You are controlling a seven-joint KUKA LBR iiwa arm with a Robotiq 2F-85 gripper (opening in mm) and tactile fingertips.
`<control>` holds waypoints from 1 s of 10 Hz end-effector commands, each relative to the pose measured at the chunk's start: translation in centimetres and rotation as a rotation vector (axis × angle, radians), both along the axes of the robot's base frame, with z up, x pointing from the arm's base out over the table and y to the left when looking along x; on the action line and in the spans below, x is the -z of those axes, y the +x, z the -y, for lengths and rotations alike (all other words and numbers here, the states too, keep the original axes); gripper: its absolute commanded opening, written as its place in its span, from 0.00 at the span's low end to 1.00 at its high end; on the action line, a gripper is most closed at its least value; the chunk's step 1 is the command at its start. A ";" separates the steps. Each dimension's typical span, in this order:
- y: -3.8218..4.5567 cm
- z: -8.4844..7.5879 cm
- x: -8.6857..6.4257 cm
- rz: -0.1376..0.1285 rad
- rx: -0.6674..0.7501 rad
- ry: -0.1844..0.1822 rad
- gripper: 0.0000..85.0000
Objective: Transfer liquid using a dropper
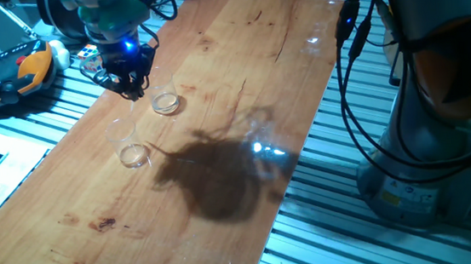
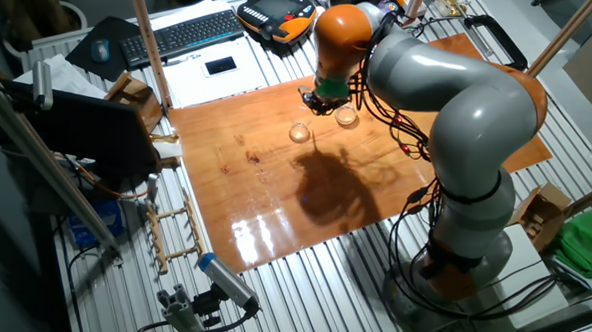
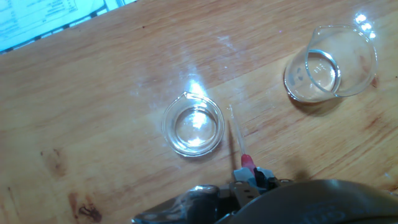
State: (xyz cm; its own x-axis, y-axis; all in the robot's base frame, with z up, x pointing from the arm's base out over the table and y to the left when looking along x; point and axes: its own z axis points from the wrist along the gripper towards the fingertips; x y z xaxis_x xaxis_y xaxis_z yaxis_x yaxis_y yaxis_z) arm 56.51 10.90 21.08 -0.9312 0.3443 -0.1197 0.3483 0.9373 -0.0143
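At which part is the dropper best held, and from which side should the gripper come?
At its pink top end, from above. The dropper points tip-down beside a glass beaker, and its thin clear stem must stay free. The gripper seems to hold it so.

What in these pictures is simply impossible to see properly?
- Gripper fingers: hand view, cut off at the bottom edge; whether they clamp the dropper is unclear.
- Dropper: too thin to see well in either fixed view.
- Liquid in either beaker: clear glass and glare hide it.
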 end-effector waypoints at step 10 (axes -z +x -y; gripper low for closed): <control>0.31 7.5 -4.5 -0.008 0.125 0.036 0.01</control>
